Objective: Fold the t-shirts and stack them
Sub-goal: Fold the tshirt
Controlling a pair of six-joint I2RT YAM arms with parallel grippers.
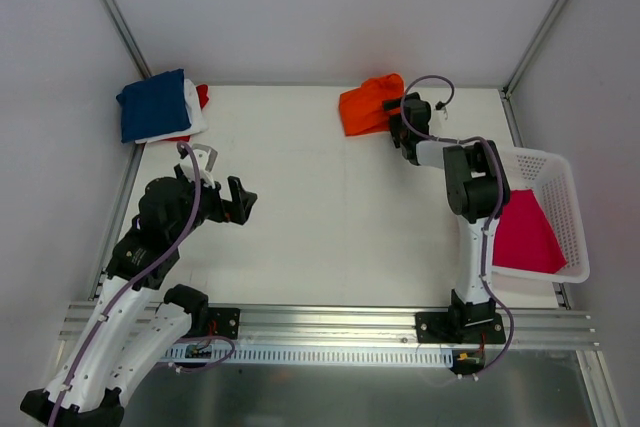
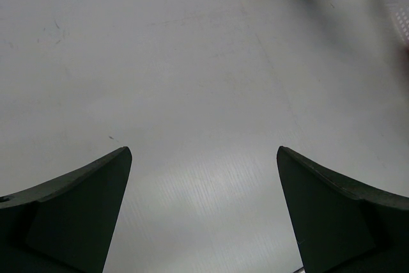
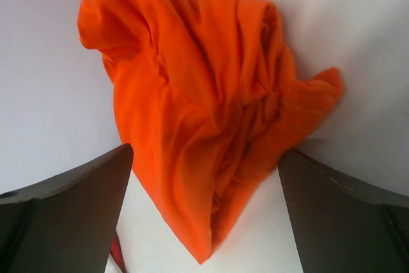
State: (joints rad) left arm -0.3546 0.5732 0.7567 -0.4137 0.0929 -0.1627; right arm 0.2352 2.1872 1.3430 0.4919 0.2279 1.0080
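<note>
Red t-shirt (image 1: 203, 95) and white t-shirt (image 1: 196, 116) mostly under navy t-shirt (image 1: 153, 104) (edges only)

The left arm (image 1: 95, 332) and right arm (image 1: 475, 247) have white link shells, black joint housings and black base plates (image 1: 460, 325). A lilac-grey cable (image 1: 185, 217) is routed outside each arm. The left gripper (image 2: 204, 151) has dark, matte, wedge-shaped fingers (image 2: 77, 209).

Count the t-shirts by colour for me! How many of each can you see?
Bright orange crumpled cloth t-shirt: 1
Navy blue folded cloth t-shirt: 1
White cloth t-shirt, edge showing under the navy one: 1
Red cloth t-shirt, edge showing at the bottom: 1
Magenta-pink cloth t-shirt in the white plastic lattice basket: 1
Total: 5
</note>
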